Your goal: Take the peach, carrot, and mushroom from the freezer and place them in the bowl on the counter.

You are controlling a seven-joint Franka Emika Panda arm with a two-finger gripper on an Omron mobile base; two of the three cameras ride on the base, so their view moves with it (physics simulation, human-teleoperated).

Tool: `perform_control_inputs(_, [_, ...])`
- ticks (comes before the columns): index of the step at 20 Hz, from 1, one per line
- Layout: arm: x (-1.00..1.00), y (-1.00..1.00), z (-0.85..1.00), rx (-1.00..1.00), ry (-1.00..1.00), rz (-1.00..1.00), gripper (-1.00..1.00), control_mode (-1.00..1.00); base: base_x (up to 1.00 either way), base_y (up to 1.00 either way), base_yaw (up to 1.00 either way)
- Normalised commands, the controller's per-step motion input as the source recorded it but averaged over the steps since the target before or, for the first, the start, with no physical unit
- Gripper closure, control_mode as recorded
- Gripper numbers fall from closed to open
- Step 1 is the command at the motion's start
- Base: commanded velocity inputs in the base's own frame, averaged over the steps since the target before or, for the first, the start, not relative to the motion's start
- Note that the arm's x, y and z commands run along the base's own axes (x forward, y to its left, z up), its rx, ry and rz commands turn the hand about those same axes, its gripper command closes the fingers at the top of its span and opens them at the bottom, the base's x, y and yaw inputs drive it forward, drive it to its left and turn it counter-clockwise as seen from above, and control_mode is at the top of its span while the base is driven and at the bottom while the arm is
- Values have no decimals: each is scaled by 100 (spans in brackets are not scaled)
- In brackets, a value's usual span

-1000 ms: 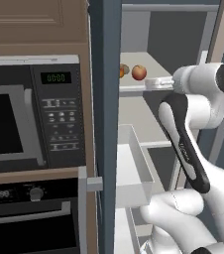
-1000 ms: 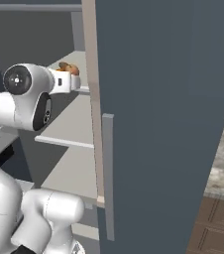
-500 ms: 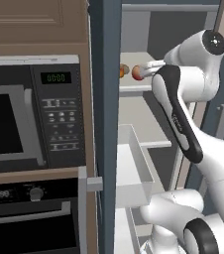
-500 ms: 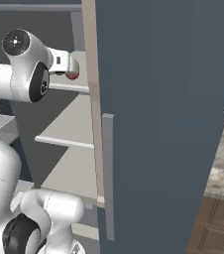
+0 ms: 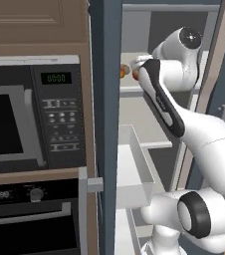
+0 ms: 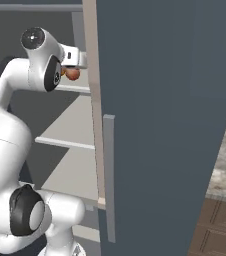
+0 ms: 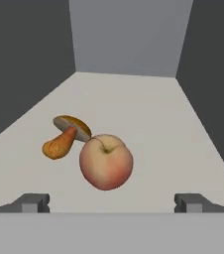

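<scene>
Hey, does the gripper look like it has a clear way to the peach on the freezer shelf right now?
Probably yes. The gripper is open, and the peach lies on the pale shelf ahead of its fingertips with nothing in between. The mushroom lies right beside the peach and might get nudged.

Flat even rendered light, soft faint shadows, no glare, slightly soft and low-resolution throughout

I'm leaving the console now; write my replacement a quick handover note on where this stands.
Gripper: open, holding nothing, inside the freezer, lined up on the peach.
Peach lies on the pale shelf, mushroom right beside it, on its side.
Carrot and bowl: can't place them from here.
Done: nothing picked yet.
Left: all three items to the bowl, probably peach first.
</scene>
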Motion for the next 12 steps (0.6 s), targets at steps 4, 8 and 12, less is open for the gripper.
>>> perform_control_inputs(4, [37, 0, -41, 0, 4, 0, -100, -100, 0, 0, 0])
perform_control_inputs(8, [37, 0, -21, 0, 3, 0, -100, -100, 0, 0, 0])
perform_control_inputs(12, [47, 2, -19, 0, 0, 0, -100, -100, 0, 0, 0])
